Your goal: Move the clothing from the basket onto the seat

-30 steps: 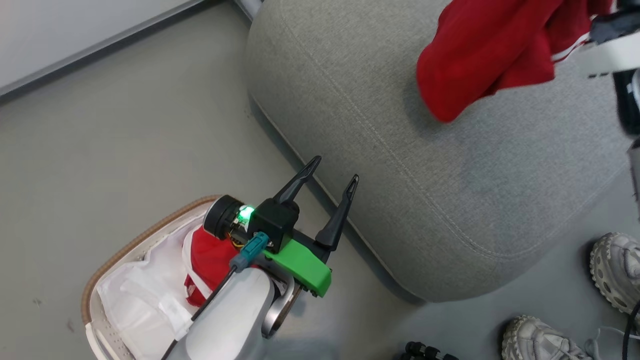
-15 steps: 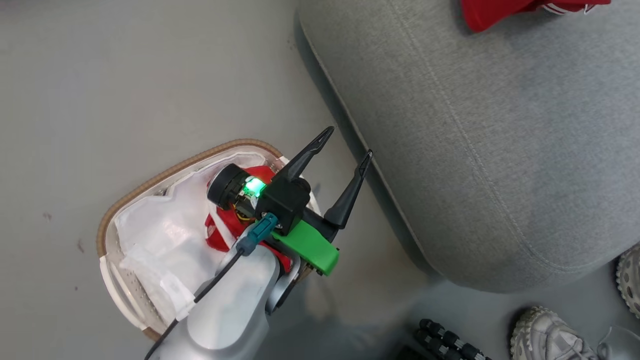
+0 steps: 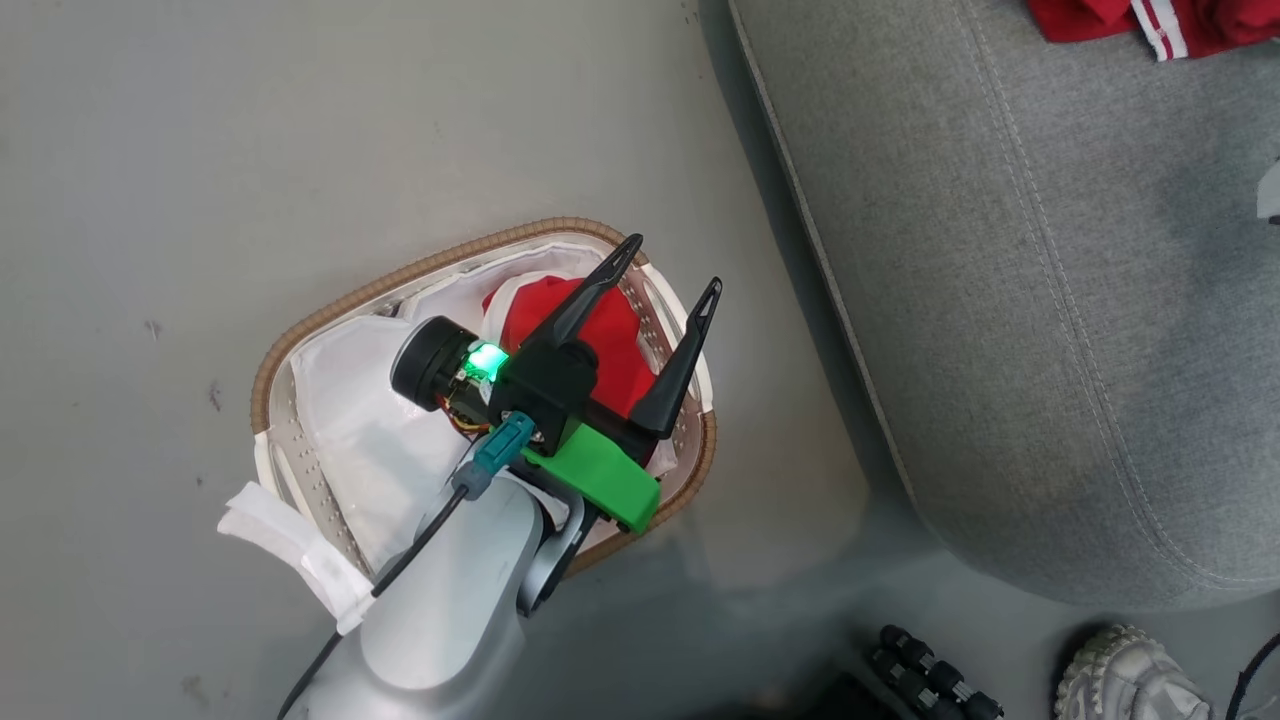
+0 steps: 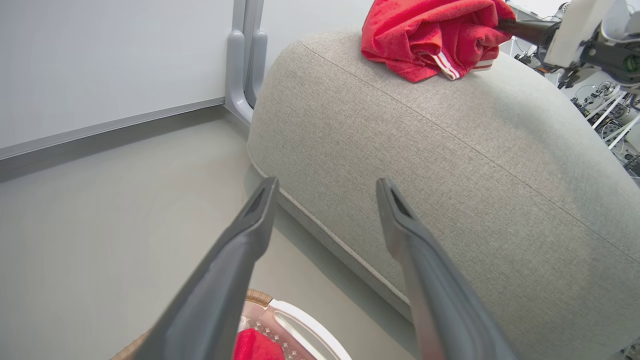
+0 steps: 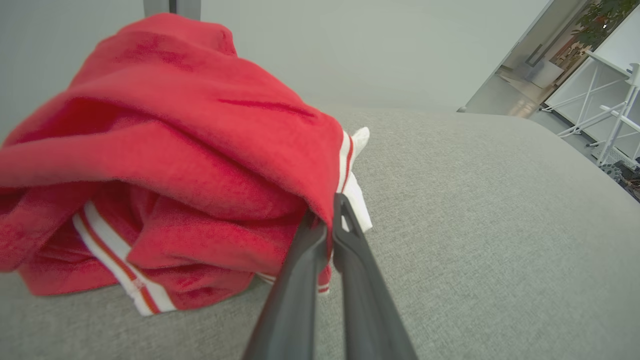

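Grey floor (image 3: 300, 120) carries the basket (image 3: 480, 250), its red garment (image 3: 615, 340) beneath the spread-apart left fingers (image 3: 590, 295), which point past it toward the seat, while the right fingers (image 5: 350, 250), clamped on a second garment (image 5: 175, 150), rest it on the seat (image 3: 1000, 300).

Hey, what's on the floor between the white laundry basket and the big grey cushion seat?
Nothing: in the head view, a bare strip of grey floor separates the oval white perforated plastic basket from the large grey fabric seat.
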{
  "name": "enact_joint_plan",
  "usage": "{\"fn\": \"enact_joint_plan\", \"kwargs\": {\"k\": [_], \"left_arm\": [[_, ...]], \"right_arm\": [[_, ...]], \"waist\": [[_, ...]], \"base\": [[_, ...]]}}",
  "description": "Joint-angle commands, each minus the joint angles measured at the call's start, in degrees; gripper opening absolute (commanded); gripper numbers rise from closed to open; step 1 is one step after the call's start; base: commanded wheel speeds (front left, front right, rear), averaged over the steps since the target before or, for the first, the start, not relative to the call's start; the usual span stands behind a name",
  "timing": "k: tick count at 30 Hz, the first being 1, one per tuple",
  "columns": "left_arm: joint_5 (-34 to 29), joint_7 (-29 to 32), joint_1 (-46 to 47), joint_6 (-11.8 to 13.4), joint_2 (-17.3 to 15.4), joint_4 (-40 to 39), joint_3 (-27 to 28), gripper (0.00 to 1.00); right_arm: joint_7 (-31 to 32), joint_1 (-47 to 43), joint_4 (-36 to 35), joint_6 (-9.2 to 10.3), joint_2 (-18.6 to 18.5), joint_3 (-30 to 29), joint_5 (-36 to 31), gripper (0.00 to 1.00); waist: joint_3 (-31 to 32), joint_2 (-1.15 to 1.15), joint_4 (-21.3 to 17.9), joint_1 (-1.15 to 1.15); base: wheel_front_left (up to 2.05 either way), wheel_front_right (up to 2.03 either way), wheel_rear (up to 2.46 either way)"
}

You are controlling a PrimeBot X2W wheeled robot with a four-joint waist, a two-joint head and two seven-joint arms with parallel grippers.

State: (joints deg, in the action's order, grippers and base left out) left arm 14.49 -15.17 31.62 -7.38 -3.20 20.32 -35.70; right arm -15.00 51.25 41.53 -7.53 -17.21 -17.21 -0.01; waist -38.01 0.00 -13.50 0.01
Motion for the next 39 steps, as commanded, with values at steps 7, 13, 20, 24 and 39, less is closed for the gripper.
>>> {"fn": "enact_joint_plan", "kwargs": {"k": [7,13,20,24,39], "left_arm": [[0.5,0.0,-2.5,-0.2,0.1,0.3,1.6,1.00],[0.7,0.0,-5.8,-0.2,0.1,0.1,5.1,1.00],[0.2,0.0,-10.2,-0.1,0.2,-0.6,10.4,1.00],[0.6,0.0,-12.9,0.6,0.2,-1.2,14.2,1.00],[-1.3,0.0,-20.9,5.2,0.2,-1.3,26.2,1.00]], "right_arm": [[-0.3,-8.1,0.8,0.08,0.9,-4.9,-1.7,1.00],[-0.3,-15.5,-1.9,0.08,2.8,-5.2,-1.3,1.00],[-0.3,-21.6,-8.2,0.08,5.5,1.0,1.8,1.00],[-0.3,-24.0,-12.6,0.08,7.4,5.2,4.1,1.00],[-0.3,-31.9,-19.0,0.08,12.5,15.0,8.6,1.00]], "waist": [[6.0,0.00,-0.6,-0.01],[11.7,0.00,-0.3,-0.01],[17.2,0.00,1.9,-0.01],[20.1,0.00,3.8,-0.01],[27.8,0.00,12.4,-0.01]], "base": [[0.00,0.00,0.00],[0.00,0.00,0.00],[0.00,0.00,0.00],[0.00,0.00,0.00],[0.00,0.00,0.00]]}}
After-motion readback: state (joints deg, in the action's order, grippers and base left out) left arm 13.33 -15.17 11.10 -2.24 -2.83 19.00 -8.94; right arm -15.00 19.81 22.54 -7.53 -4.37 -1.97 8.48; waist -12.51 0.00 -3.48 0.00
